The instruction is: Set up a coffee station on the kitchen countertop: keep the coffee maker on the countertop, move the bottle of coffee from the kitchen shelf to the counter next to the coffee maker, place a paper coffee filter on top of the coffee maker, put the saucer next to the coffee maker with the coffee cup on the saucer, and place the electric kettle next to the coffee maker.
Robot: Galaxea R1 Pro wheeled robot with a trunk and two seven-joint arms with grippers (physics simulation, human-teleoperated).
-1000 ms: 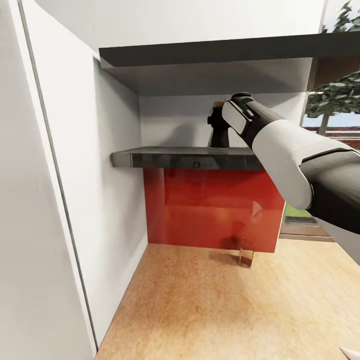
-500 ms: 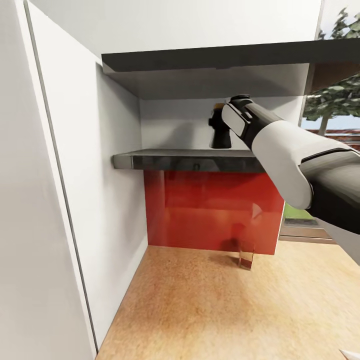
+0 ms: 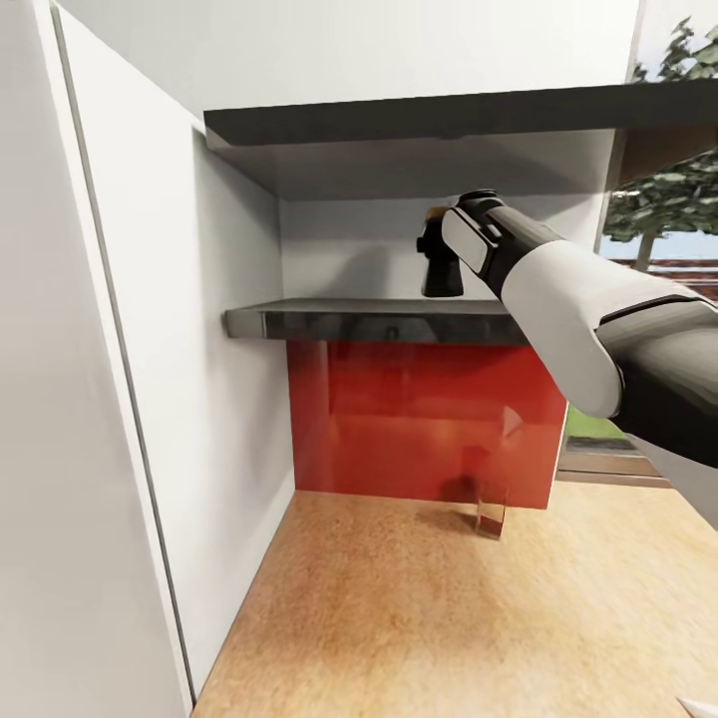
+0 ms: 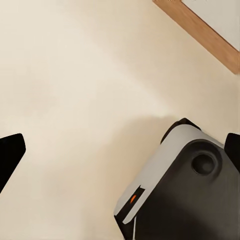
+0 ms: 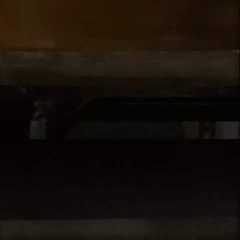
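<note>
Right arm (image 3: 558, 299) at the dark shelf (image 3: 379, 317), its end effector (image 3: 439, 261) above the shelf.

The right arm (image 3: 568, 309) wears a white shell between black segments (glossy, rounded); the base (image 4: 185, 185) carries an orange mark.

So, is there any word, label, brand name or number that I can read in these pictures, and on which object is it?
None can be read.
The dark bottle of coffee on the shelf shows no legible label.
The right wrist view is too dark and blurred to read.
</note>
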